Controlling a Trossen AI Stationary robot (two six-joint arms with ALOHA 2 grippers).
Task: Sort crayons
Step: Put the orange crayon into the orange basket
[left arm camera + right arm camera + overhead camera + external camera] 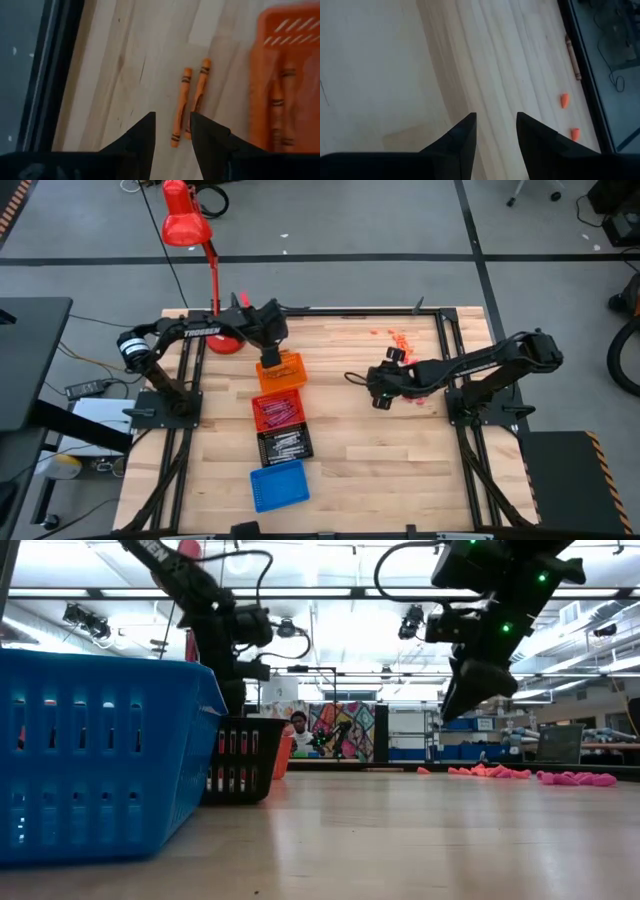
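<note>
Above the orange tray's far end, my left gripper point(172, 131) hangs with jaws parted and empty; right gripper point(496, 131) likewise parted, holding nothing, over bare wood.

Between the left jaws, two orange crayons point(189, 102) lie side by side on the table point(350, 460) just beside the orange tray point(281, 370) — likely strays, hence my hover here. Trays run in a column toward 6 o'clock: red tray point(276, 411), black tray point(284, 444), blue tray point(278, 485). Pile of small orange and pink pieces sits at 1 o'clock, beyond the right gripper.
</note>
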